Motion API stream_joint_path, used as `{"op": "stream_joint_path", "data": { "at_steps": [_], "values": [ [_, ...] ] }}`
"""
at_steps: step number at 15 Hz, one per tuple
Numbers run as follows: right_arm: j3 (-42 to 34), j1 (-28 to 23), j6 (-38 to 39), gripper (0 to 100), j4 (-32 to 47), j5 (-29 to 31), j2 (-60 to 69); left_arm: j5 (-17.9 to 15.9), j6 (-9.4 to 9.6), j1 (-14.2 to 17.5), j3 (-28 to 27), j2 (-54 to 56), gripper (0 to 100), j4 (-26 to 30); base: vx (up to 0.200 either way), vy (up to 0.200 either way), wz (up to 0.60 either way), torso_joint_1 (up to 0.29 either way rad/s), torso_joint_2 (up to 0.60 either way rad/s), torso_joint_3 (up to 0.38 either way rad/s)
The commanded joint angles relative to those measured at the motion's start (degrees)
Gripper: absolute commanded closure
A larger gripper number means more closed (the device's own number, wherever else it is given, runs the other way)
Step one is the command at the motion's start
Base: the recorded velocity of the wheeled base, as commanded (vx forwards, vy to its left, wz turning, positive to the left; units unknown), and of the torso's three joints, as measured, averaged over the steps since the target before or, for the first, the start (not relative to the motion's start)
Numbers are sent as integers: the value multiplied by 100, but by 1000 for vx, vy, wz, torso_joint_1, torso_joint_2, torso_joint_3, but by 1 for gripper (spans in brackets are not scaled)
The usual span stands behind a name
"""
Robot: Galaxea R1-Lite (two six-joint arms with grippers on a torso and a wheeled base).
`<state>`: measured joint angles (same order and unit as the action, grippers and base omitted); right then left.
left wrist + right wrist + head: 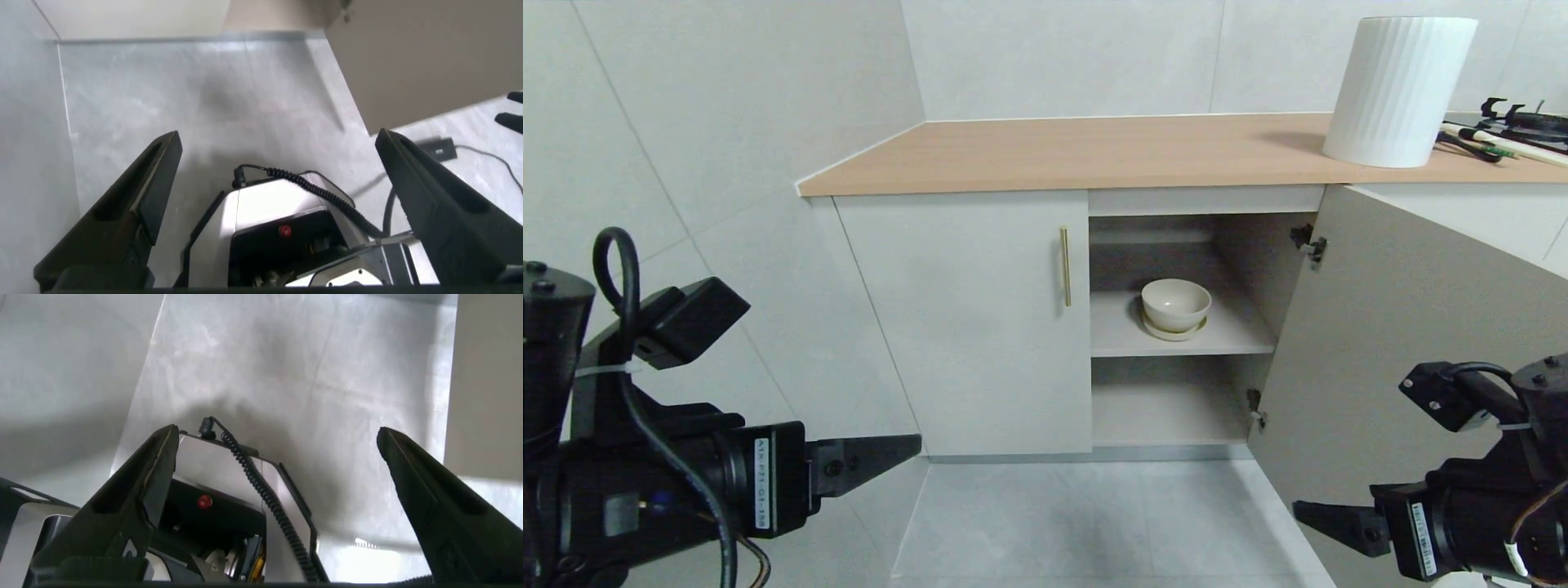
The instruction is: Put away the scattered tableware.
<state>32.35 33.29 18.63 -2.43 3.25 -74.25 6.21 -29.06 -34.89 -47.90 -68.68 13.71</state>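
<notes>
A cream bowl (1175, 303) rests on a small cream plate (1174, 330) on the middle shelf (1233, 333) of the open cabinet. My left gripper (907, 447) hangs low at the left, well in front of the cabinet; its fingers (147, 196) stand wide apart with nothing between them. My right gripper (1307, 514) hangs low at the right, just in front of the swung-out cabinet door (1396, 343), and its fingers (143, 490) are spread wide over the floor, holding nothing.
The left cabinet door (968, 318) is closed, with a brass handle (1064, 266). On the wooden countertop (1094, 151) stands a white ribbed cylinder (1398, 90) beside chopsticks and dark utensils (1507, 135). Grey floor (1111, 523) lies before the cabinet.
</notes>
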Motion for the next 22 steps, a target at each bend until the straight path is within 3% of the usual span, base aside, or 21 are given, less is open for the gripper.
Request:
{"op": "stream_joint_path", "data": {
  "at_steps": [1,11,15,22],
  "values": [
    [-1,2,1,0,-4,0,-19,4,6,0,0,-14,0,0,0,0,0,0,0,0],
    [-10,2,1,0,5,0,7,21,15,0,0,-14,0,0,0,0,0,0,0,0],
    [-1,2,-17,0,93,17,122,39,226,8,79,-5,0,-9,0,-200,0,1,0,-2],
    [544,-25,-500,0,1983,35,728,39,217,8,79,-5,0,-9,0,-200,0,3,1,0]
  ]
}}
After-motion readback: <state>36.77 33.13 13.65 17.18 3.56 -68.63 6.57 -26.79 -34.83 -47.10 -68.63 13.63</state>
